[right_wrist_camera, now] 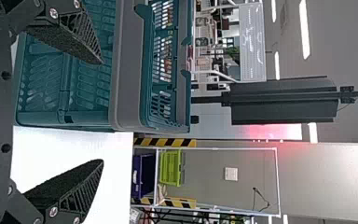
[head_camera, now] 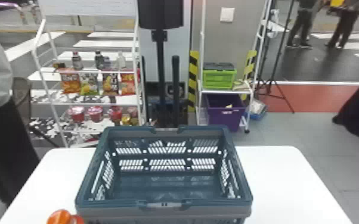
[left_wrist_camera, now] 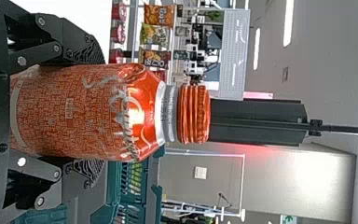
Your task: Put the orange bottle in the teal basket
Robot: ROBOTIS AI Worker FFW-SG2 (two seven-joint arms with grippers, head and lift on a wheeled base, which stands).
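At the bottom left of the head view, the top of the orange bottle [head_camera: 60,217] shows just left of the near left corner of the teal basket [head_camera: 164,205]. My left gripper [left_wrist_camera: 86,114] is shut on the bottle [left_wrist_camera: 84,112] in the left wrist view, one finger on each side of its body, and the bottle is upright with its orange cap on. Part of the basket [left_wrist_camera: 154,196] lies beyond one finger there. In the right wrist view my right gripper [right_wrist_camera: 101,112] stands open with nothing between its fingers, close to the basket [right_wrist_camera: 126,70].
The basket stands on a white table [head_camera: 280,178] and its inside holds nothing visible. Behind the table are a white shelf rack [head_camera: 95,104] with snacks and drinks, a dark stand [head_camera: 160,68], and a cart with a green crate [head_camera: 219,79] and a purple bin [head_camera: 225,114].
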